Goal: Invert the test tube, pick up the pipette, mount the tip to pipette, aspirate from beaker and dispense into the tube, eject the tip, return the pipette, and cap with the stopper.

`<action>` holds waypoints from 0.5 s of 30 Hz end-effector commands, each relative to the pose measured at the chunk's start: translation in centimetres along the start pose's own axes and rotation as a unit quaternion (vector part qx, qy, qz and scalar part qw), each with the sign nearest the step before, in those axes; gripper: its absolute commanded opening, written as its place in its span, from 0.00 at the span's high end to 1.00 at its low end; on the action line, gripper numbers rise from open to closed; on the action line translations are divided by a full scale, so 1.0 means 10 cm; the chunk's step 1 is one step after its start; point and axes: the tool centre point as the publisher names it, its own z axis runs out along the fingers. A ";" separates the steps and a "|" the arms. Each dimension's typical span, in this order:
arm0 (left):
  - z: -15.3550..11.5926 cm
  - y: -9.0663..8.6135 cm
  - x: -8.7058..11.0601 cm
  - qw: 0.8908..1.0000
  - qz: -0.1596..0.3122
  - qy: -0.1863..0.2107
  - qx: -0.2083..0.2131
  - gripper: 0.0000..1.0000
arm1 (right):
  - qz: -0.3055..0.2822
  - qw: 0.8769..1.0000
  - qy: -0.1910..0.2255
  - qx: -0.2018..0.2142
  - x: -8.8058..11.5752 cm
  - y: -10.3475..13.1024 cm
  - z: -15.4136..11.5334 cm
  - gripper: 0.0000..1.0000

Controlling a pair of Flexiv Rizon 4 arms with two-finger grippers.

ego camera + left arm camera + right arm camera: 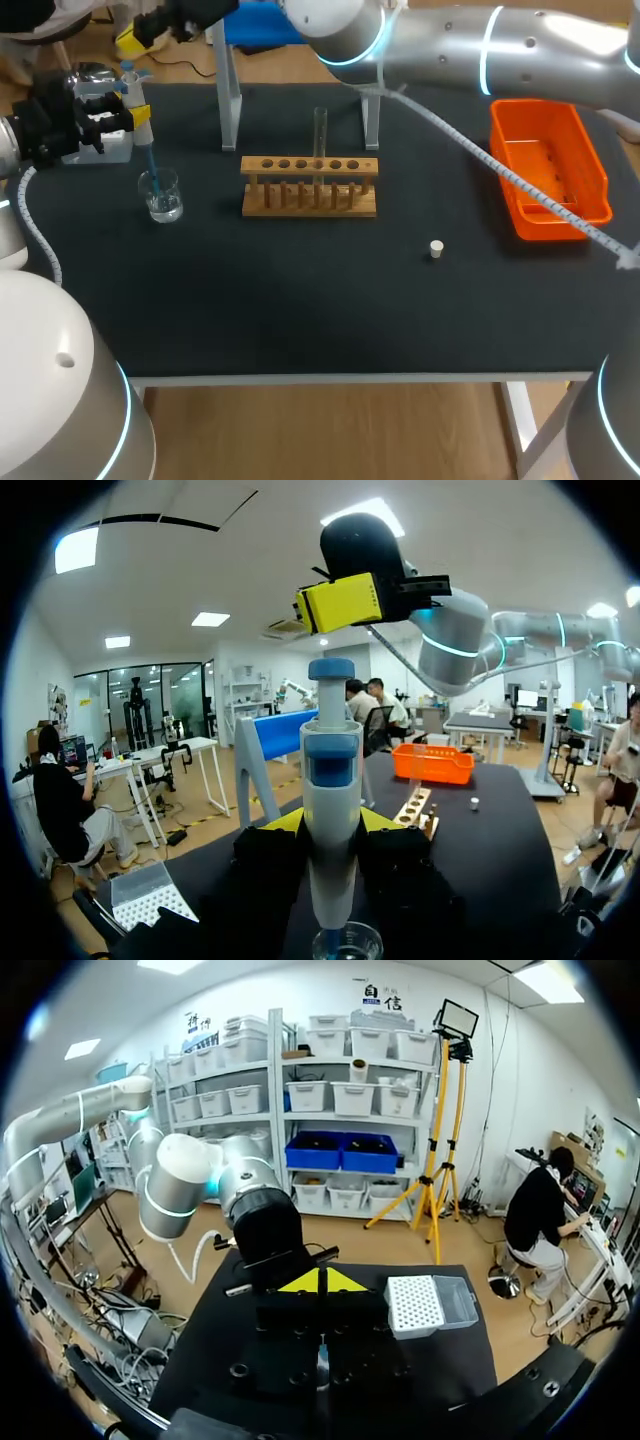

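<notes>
Left wrist view: the left jaws are clamping the pipette (332, 810) upright, its tip (150, 165) dipping into the beaker (347, 945); the right jaws, together, are hovering above its plunger (331, 668).

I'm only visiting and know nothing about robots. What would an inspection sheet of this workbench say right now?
Surface: black table, no spills seen.
Job's things: pipette, its tip dipped in the beaker; test tube upright in the wooden rack; stopper loose on the table; tip box at the table's left edge.
Clutter: orange bin at the right.
Tools: left tool shut on the pipette; right tool shut, empty, above the pipette.
Cables: white cable hanging from the right arm over the table.
Surroundings: people seated at nearby desks, storage shelves.
</notes>
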 end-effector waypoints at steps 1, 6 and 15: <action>0.00 0.00 0.00 1.000 0.000 -0.001 0.000 1.00 | 0.001 1.000 0.003 0.004 -0.03 0.00 0.03 1.00; 0.00 0.00 0.00 1.000 0.000 -0.001 0.000 1.00 | 0.003 1.000 0.003 0.007 -0.04 -0.02 0.06 1.00; 0.00 0.00 0.00 1.000 0.000 -0.001 0.000 1.00 | 0.004 1.000 0.003 0.014 -0.04 -0.03 0.11 1.00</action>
